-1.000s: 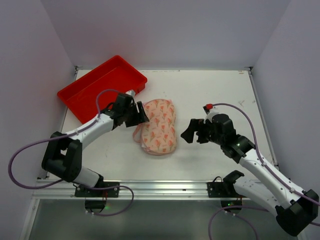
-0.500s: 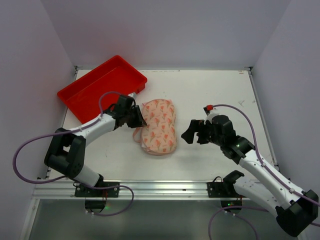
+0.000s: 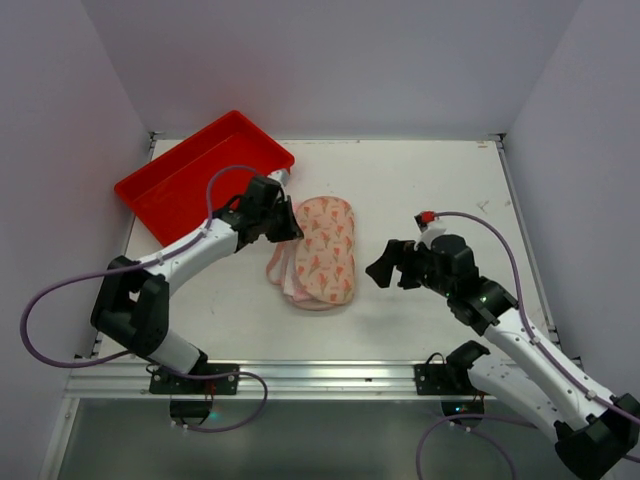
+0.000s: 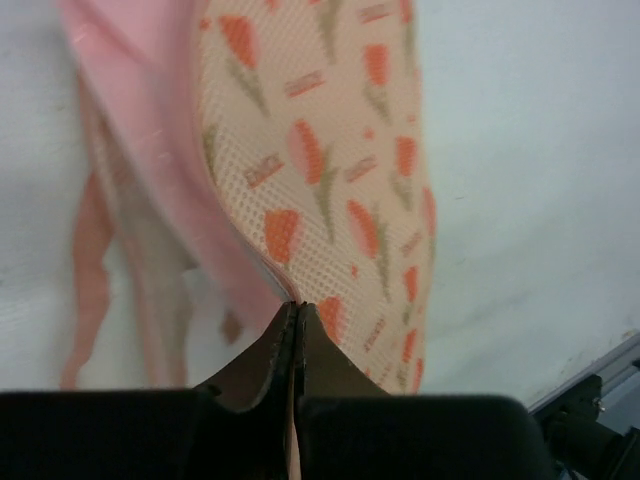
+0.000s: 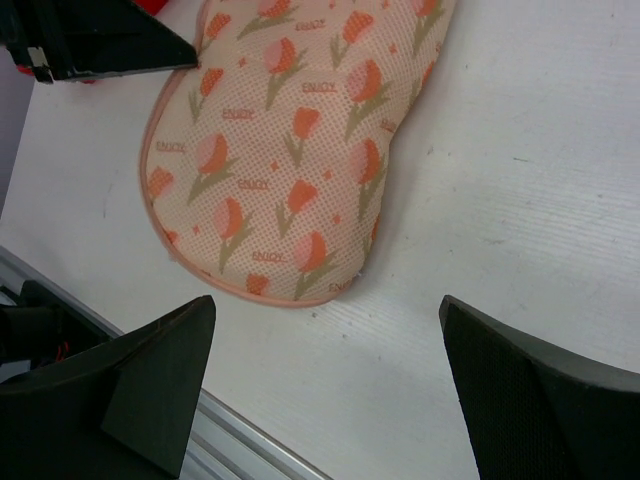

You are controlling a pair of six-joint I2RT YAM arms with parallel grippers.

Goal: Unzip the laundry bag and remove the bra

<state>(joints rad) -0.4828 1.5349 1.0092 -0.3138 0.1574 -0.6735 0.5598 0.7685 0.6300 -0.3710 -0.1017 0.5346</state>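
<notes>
White table (image 3: pixel 420 180) between pale walls (image 3: pixel 330 60), left claw (image 4: pixel 297 305) tight, seemingly on laundry bag (image 3: pixel 325 250) edge, right claw (image 3: pixel 388 268) apart.

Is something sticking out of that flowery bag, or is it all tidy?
Yes. The cream-pink flower-print mesh laundry bag gapes along its left edge, where pink layers splay out sideways. The left pincer is shut on that edge. Nothing looks spilled or broken.

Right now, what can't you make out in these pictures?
White bra: in no view; the cream-pink tulip-print padded pouch covers whatever it holds.
Zip pull: left wrist view, shut left tool covers the pinched edge.
Pouch's far end: right wrist view, cut off by the top edge.
</notes>
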